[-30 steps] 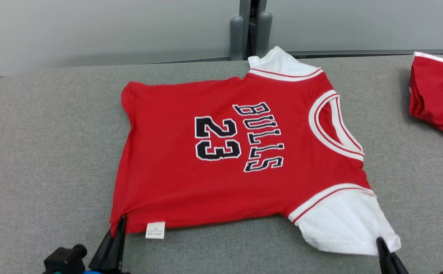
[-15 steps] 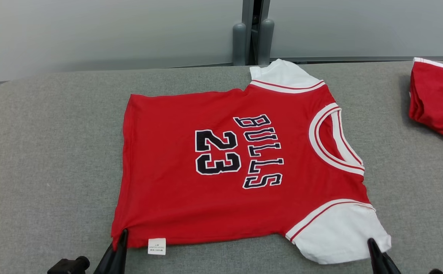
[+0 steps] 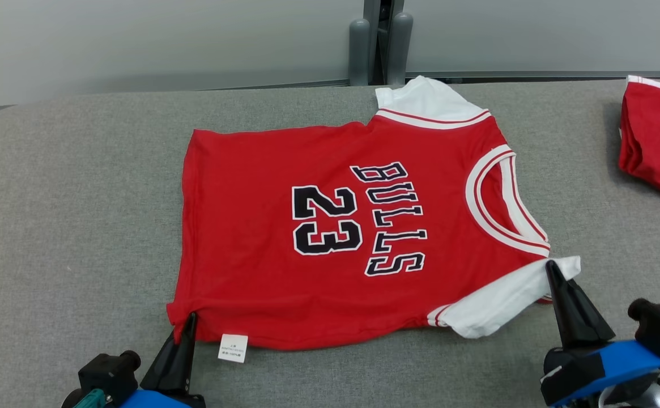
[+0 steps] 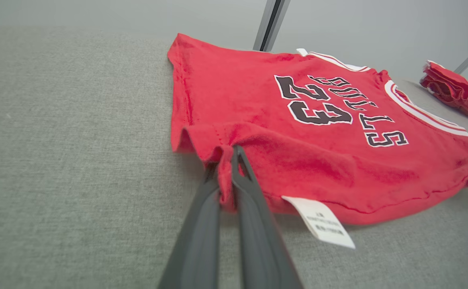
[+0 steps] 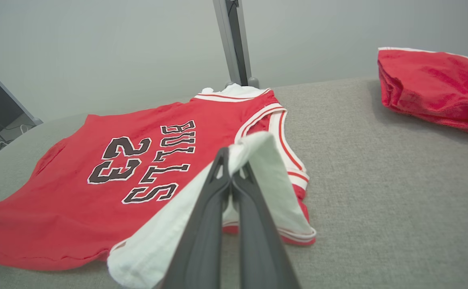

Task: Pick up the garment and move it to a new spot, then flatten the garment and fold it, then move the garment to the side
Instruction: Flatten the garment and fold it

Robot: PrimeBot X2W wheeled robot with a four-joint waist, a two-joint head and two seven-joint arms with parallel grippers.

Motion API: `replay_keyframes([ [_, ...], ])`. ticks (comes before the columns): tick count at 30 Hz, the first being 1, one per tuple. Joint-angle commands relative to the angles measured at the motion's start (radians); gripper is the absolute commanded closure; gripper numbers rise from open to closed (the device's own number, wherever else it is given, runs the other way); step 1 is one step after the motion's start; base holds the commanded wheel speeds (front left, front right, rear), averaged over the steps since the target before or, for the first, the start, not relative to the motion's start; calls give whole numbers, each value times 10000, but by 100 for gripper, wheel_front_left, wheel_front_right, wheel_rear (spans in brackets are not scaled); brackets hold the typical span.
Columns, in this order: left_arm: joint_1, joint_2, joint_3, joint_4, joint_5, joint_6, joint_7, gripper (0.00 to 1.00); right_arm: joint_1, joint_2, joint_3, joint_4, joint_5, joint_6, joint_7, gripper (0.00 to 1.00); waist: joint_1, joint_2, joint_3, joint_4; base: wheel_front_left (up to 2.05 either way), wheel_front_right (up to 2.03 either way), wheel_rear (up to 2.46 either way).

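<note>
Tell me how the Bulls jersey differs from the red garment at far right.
The Bulls jersey lies spread out; the red garment sits folded compactly. The Bulls jersey shows black lettering and a number; the red garment shows no print. The left gripper and right gripper pinch the Bulls jersey; nothing touches the red garment. Both are red with white trim.

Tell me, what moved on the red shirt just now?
The right gripper, jaws shut on the white sleeve, carried it up and inward toward the collar. The left gripper kept pinching the bottom corner; the rest of the red shirt and the other red garment stayed put.
</note>
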Motion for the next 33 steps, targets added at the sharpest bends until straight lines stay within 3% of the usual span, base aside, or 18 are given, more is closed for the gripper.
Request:
replay_keyframes([
  [1,-156,16,-6,25,23,-11,13,100,-262,-63,21,98,-58,-3,30,100,-1,0,25,6,0,0,0],
  [17,-959,124,-142,-303,122,22,451,100,-3655,-776,462,3287,-239,-4,-172,100,-1,0,451,72,0,0,0],
  [29,-1707,209,-198,-286,222,-63,710,100,-5091,-877,774,5080,-274,-4,-825,100,-1,0,971,92,0,0,0],
  [30,-1770,216,-197,-265,228,-62,726,93,-5208,-877,796,5194,-277,-4,-885,100,-1,0,1023,88,0,0,0],
  [31,-1833,228,-195,-240,224,-55,740,64,-5310,-870,814,5312,-292,-4,-952,100,-1,0,1068,82,0,0,0],
  [32,-1911,245,-189,-216,235,-45,730,21,-5406,-860,828,5414,-300,-4,-1020,100,-1,0,1120,76,0,0,0],
  [33,-1989,249,-170,-201,264,-33,700,0,-5506,-845,829,5521,-304,-4,-1134,100,-1,0,1151,73,0,0,0],
])
